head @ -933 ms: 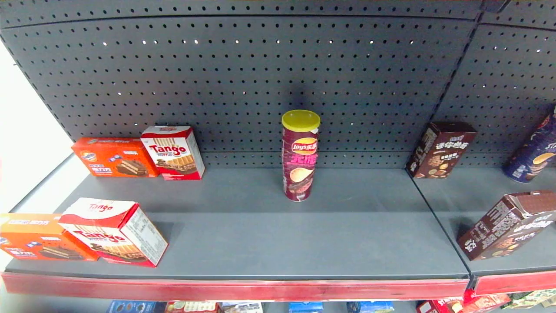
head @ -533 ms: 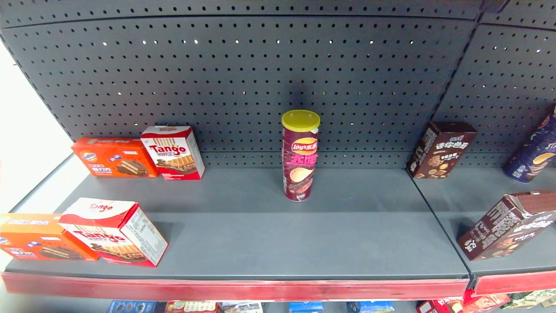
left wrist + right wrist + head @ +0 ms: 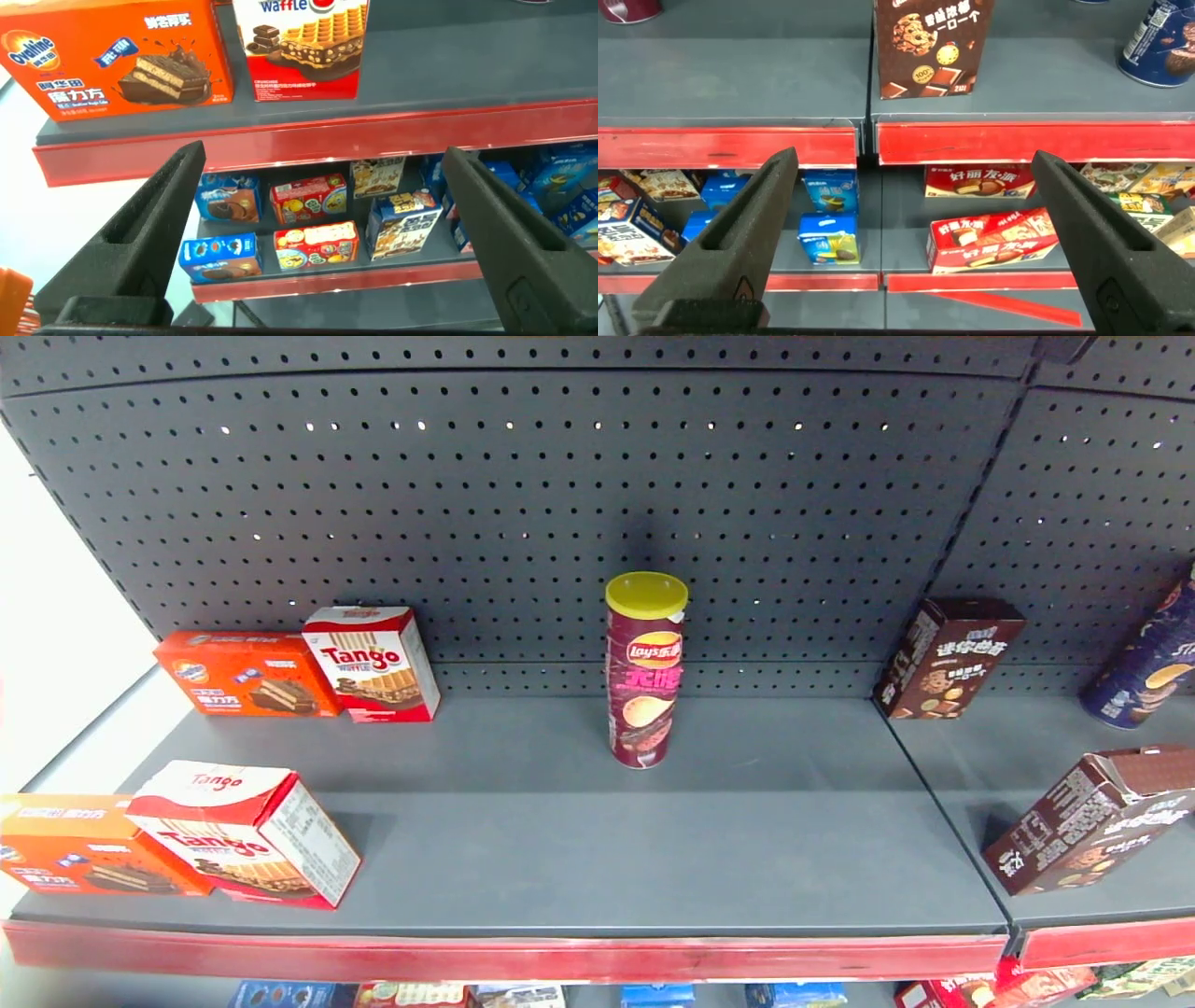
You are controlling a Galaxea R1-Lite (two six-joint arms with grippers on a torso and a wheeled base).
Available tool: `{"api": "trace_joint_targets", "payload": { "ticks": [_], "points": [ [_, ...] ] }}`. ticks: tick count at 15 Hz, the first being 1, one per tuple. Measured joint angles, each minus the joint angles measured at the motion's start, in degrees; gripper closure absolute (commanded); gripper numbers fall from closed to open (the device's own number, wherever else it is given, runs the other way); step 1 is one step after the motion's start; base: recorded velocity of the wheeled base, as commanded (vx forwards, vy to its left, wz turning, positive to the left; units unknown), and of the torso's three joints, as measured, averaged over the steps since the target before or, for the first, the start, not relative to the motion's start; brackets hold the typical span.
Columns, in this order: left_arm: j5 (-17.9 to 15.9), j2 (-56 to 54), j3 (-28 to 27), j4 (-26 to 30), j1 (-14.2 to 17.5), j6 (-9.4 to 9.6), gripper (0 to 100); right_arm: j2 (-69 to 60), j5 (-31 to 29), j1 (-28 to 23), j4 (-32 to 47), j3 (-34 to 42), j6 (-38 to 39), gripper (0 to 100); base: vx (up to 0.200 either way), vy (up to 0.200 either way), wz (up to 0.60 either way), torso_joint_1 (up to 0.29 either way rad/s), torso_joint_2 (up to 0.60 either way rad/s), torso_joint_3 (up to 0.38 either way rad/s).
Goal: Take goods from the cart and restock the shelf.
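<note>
Centrally stocked item: chips can, maroon, with a yellow lid; it stands upright on the shelf, toward the back of the middle bay, apart from all other goods.
Shelf: dark grey deck with a red front strip and a perforated back panel; a seam on the right divides the middle bay from the next bay.
Back left: red-and-white wafer box, upright against the back panel, with an orange cake box touching it on the outer side.
Front left: second wafer box, turned askew near the front edge; a second orange box is just beside it at the shelf's end.
Right bay, back: brown cookie box near the back panel; blue can farther right.
Right bay, front: second brown box, near the front edge.
Left claw: fingers spread wide, nothing between them; it sits in front of the shelf's red edge, below the front orange and wafer boxes.
Right claw: fingers spread wide, holding nothing; it faces the red edge at the seam, below the front brown box.
Lower tier: small packets in blue, red and white, ranged in rows under the main shelf.
Cart: cannot tell where it is.
</note>
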State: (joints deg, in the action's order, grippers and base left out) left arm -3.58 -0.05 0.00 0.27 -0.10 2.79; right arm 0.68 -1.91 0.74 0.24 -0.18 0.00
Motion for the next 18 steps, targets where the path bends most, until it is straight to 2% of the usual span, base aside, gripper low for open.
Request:
{"api": "trace_joint_targets", "payload": {
  "ticks": [12,18],
  "points": [
    [0.0,0.0,0.0,0.0,0.0,-0.01,0,0.0,-0.1,0.0,0.0,0.0,0.0,0,0.000,0.000,0.60,0.006,0.00,0.002],
    [-0.1,0.0,0.0,0.0,0.0,0.16,0,0.0,-0.1,0.1,0.0,0.0,-0.1,0,0.000,0.000,0.00,0.000,0.00,0.000]
  ]
}}
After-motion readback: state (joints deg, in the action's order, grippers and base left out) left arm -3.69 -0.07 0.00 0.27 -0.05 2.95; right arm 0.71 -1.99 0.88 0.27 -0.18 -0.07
